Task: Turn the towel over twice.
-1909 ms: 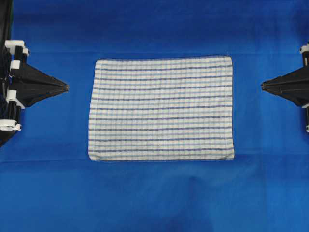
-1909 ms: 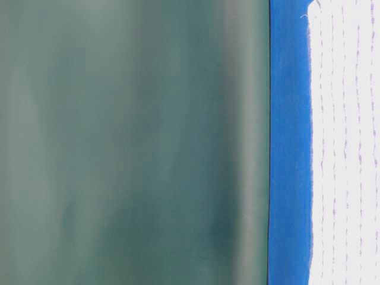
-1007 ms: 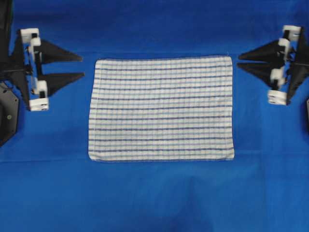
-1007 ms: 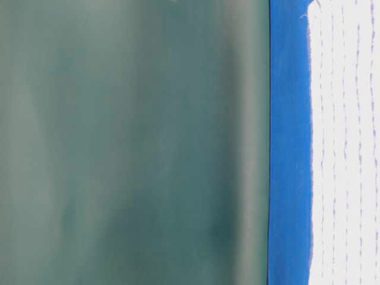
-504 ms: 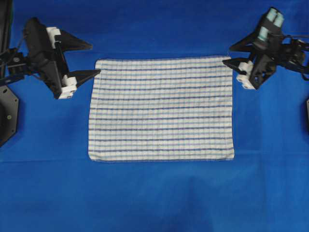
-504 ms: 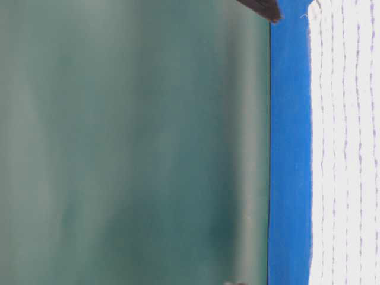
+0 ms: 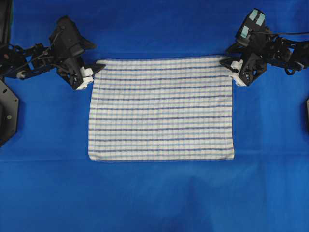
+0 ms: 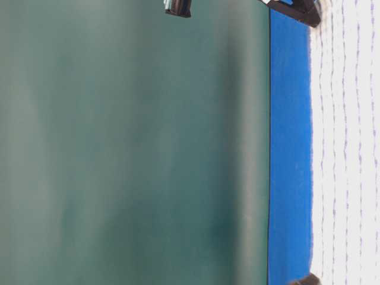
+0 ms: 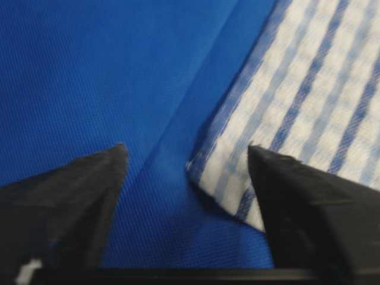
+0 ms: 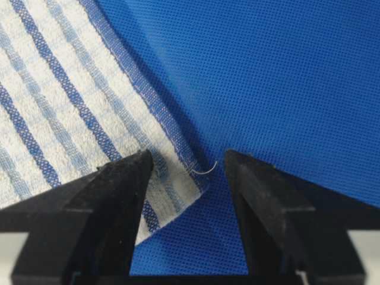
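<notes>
Looking straight down from overhead on the whole towel and tablecloth, skimming the table edge from its level toward a green backdrop, and peering close from each wrist at a far towel corner, shared with the overhead.

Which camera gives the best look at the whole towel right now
The overhead view: the towel lies flat with all four edges visible. The table-level view catches one strip of it edge-on. Each wrist view shows a single corner between open jaws: the left tool and the right tool.
</notes>
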Robot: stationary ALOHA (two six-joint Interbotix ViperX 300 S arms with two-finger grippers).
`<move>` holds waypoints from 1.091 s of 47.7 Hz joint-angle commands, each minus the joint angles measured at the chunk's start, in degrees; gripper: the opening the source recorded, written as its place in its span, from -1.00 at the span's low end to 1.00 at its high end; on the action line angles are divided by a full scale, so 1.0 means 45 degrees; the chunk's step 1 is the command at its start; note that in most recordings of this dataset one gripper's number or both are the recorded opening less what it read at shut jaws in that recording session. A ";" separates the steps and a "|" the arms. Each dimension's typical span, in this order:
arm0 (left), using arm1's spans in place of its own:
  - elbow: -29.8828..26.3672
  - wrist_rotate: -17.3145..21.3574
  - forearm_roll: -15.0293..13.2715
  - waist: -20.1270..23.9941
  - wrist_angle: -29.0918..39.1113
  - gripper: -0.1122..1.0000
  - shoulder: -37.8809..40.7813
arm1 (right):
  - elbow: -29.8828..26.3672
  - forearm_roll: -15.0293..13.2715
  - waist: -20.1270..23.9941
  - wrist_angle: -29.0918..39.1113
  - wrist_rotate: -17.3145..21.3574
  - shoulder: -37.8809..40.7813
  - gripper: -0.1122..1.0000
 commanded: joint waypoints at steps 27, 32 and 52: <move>-0.0918 0.1152 -0.0020 0.0547 0.2305 -0.73 -0.0664 | -0.0273 0.0000 -0.0352 -0.0039 0.0020 -0.0645 -0.69; -0.1113 0.1191 -0.0020 0.0938 0.2773 -0.73 -0.1582 | -0.0371 0.0000 -0.0723 -0.0020 0.0020 -0.1074 -0.69; -0.2266 0.1797 -0.0020 0.1992 0.4238 -0.73 -0.4961 | -0.1543 -0.0313 -0.2168 0.1445 -0.0254 -0.3242 -0.69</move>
